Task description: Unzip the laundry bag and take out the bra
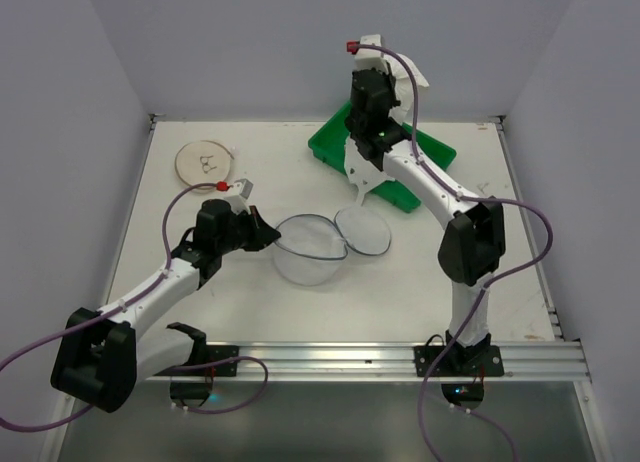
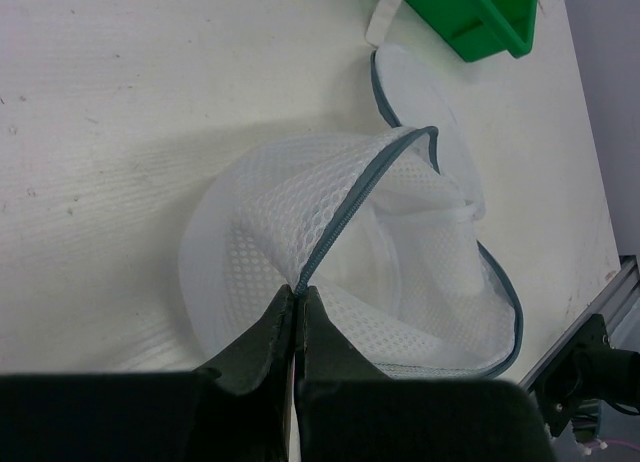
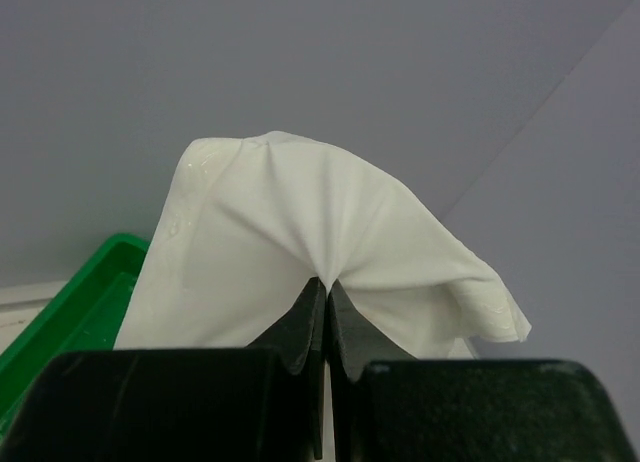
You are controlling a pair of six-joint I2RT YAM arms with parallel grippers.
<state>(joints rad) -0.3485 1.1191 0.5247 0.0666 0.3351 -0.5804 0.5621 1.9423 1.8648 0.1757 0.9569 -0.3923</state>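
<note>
The laundry bag [image 1: 312, 252] lies unzipped in the middle of the table, its two mesh halves spread apart side by side. My left gripper [image 1: 272, 238] is shut on the dark zipper rim at the bag's left edge. In the left wrist view the closed jaws [image 2: 298, 294] pinch the rim where the mesh [image 2: 330, 222] folds up, and the bag's inside looks empty. My right gripper [image 1: 388, 62] is raised above the green tray, shut on the white bra [image 1: 410, 77]. The bra [image 3: 300, 212] drapes over the closed jaws [image 3: 328, 282]. A white strap [image 1: 359, 180] hangs down towards the table.
A green rectangular tray [image 1: 432, 150] sits at the back right, under the raised right arm; its corner shows in the wrist views [image 2: 480, 17] [image 3: 70, 322]. A flat beige disc [image 1: 206, 162] lies at the back left. Grey walls enclose the table.
</note>
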